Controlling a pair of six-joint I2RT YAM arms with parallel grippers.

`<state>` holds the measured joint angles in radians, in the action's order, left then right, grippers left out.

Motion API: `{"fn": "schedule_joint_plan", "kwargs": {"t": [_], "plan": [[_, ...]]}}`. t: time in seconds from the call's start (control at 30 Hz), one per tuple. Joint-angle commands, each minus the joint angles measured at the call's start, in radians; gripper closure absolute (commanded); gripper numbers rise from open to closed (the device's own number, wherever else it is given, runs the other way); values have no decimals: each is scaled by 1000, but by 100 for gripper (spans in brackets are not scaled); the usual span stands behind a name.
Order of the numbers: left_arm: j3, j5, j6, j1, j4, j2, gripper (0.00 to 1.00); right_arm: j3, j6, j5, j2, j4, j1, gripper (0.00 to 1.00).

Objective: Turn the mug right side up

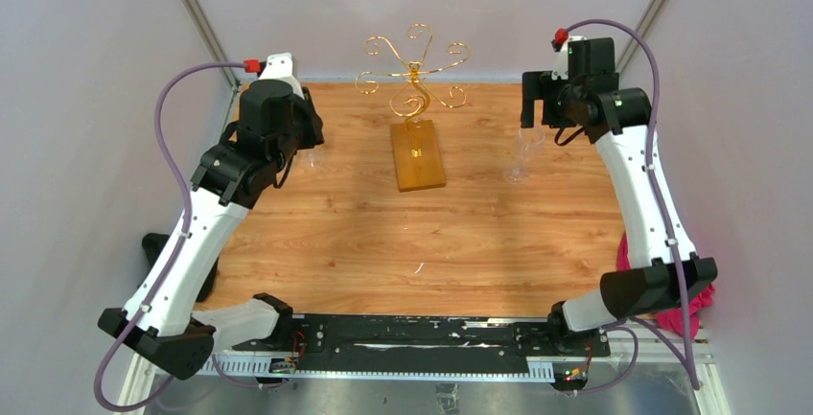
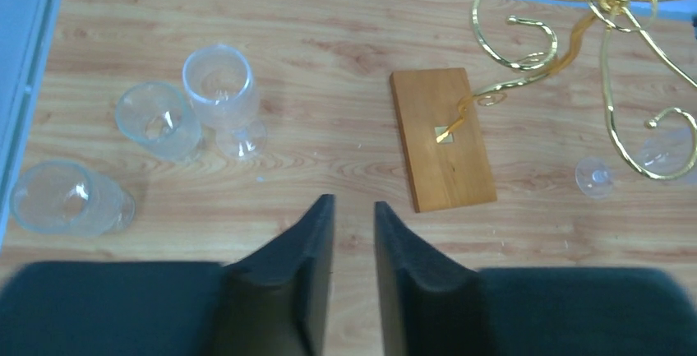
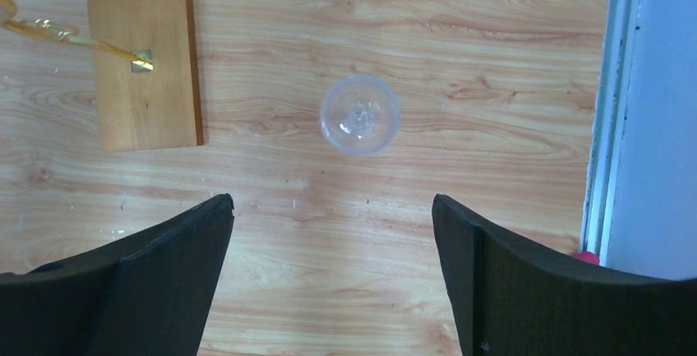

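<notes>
A mug is not in view; the only vessels are clear glasses. One glass (image 3: pixel 359 114) stands alone on the wooden table, seen from straight above, and in the top view the same glass (image 1: pixel 519 156) stands upright on its foot. My right gripper (image 3: pixel 333 200) hangs above and just short of it, jaws wide apart and empty; the right gripper (image 1: pixel 530 120) is at the table's back right. My left gripper (image 2: pixel 353 201) holds its pads a narrow gap apart with only bare table between them. Three more glasses (image 2: pixel 220 85) (image 2: pixel 158 120) (image 2: pixel 62 198) stand at the back left.
A gold wire rack (image 1: pixel 414 70) rises from a wooden base block (image 1: pixel 418 154) at the back middle; the base block (image 2: pixel 442 138) (image 3: pixel 144 60) shows in both wrist views. A pink object (image 1: pixel 671 310) lies beyond the table's right edge. Grey walls close in the sides.
</notes>
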<state>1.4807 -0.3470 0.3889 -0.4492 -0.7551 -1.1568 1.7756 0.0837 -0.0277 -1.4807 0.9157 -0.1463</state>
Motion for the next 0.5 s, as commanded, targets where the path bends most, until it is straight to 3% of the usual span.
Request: {"fn": "schedule_joint_plan", "kwargs": {"t": [0.0, 0.17, 0.27, 0.37, 0.47], "plan": [[-49, 80, -42, -8, 93, 66, 66, -55, 20, 186, 92, -16, -129, 3], [-132, 209, -97, -12, 207, 138, 47, -105, 34, 230, 175, -45, -247, 1], [-209, 297, -126, -21, 289, 201, 41, -189, 35, 221, 248, -96, -304, 1], [-296, 368, -144, -25, 387, 287, 25, -265, 33, 229, 322, -126, -358, 1], [-374, 411, -149, -28, 448, 355, 18, -357, 35, 256, 373, -160, -407, 1]]}}
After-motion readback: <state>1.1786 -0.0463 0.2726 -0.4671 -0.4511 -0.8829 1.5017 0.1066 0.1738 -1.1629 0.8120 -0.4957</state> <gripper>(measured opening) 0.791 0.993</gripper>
